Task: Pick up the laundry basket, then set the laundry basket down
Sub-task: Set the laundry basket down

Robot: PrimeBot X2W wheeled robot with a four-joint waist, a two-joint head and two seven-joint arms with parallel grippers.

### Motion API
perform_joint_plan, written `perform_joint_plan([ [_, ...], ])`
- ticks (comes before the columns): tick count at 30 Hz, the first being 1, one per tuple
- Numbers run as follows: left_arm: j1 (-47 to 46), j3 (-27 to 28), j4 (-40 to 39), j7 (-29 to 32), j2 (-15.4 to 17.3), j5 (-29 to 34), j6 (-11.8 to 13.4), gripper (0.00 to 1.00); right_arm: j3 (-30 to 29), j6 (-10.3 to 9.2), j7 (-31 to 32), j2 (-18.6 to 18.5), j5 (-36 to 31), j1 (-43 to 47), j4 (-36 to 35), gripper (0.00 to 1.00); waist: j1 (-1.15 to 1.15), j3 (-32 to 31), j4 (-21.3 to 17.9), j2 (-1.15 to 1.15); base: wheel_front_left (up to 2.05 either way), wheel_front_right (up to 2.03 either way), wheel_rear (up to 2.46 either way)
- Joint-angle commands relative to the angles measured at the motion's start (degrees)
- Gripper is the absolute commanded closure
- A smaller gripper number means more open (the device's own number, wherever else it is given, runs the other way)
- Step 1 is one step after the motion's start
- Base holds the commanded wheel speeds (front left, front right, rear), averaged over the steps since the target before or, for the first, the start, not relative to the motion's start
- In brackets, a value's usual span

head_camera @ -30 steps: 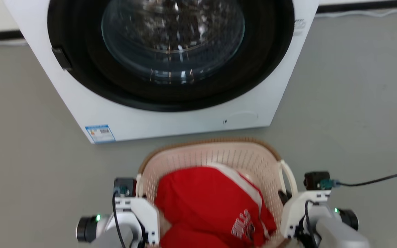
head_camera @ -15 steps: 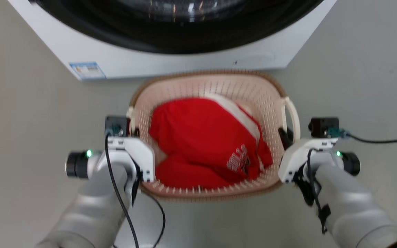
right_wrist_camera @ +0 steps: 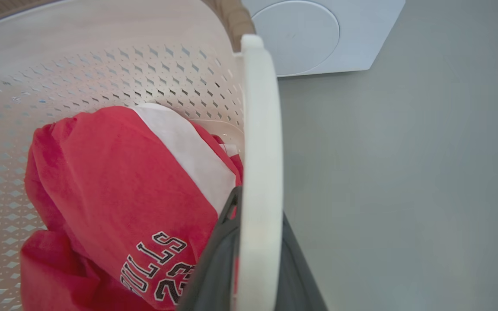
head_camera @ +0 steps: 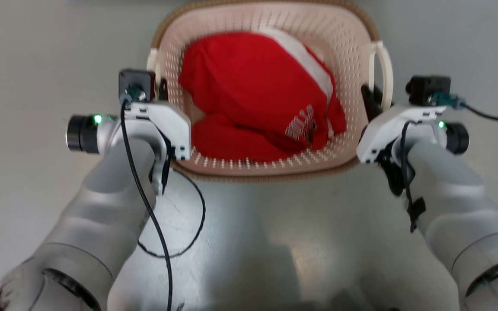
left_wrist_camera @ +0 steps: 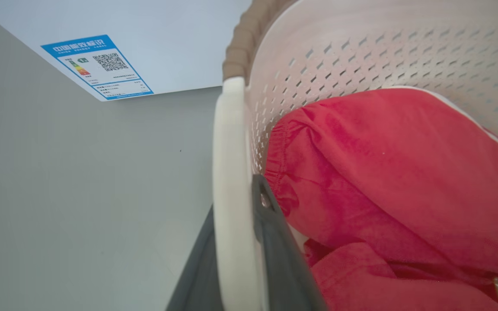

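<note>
Both pincers are clamped on the laundry basket [head_camera: 348,47], which sits at the top centre of the head view with a red garment [head_camera: 253,82] heaped inside. The left gripper [head_camera: 159,88] pinches the left loop handle [left_wrist_camera: 229,172] between its dark fingers, and the right gripper [head_camera: 373,98] does the same to the right loop handle [right_wrist_camera: 260,151]. Over the last second my head camera has swung downward, so the washing machine [right_wrist_camera: 318,39] has slid off the top of that frame. The basket has not shifted between my grippers. I read this as the grasp holding and the basket being lowered, though I cannot tell whether the base has reached the floor [left_wrist_camera: 80,194].
</note>
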Motion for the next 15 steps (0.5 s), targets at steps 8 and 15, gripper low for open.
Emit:
perform_joint_plan([
  [8,-2.78,6.31,-4.35,-0.36,1.72,6.7,1.7,1.0,-6.19,0.41,-1.28,-0.77,-7.57,-1.81,-4.33,1.0,0.0,8.85,0.96,0.0,0.0,0.0,0.0],
  [15,-3.08,10.64,-6.33,-0.37,1.71,11.81,2.1,1.0,-11.57,0.41,-1.29,-0.62,-13.01,-0.93,-6.04,1.0,0.0,11.38,1.12,0.0,0.0,0.0,0.0],
])
